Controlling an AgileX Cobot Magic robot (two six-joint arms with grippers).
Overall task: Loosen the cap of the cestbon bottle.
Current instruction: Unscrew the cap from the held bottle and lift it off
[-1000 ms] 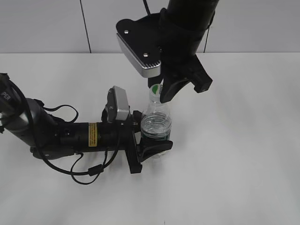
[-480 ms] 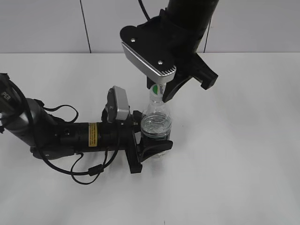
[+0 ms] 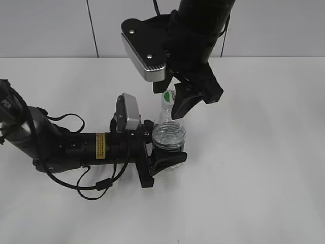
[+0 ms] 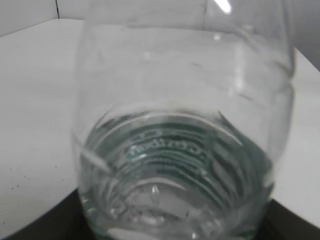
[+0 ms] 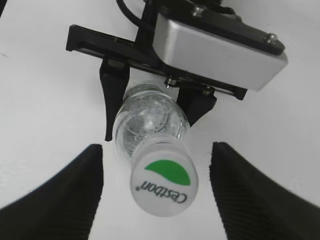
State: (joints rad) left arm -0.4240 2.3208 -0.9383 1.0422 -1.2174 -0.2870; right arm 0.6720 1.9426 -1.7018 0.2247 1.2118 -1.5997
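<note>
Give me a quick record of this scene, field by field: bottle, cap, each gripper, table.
bottle: cestbon bottle, clear, partly filled with water, upright on the table
cap: white cap with a green mark, on the bottle neck
left gripper: left gripper shut around the lower body of the bottle, from the side
right gripper: right gripper open, above the bottle, one of the fingers on each side of the cap, with gaps to it
table: plain white table
</note>
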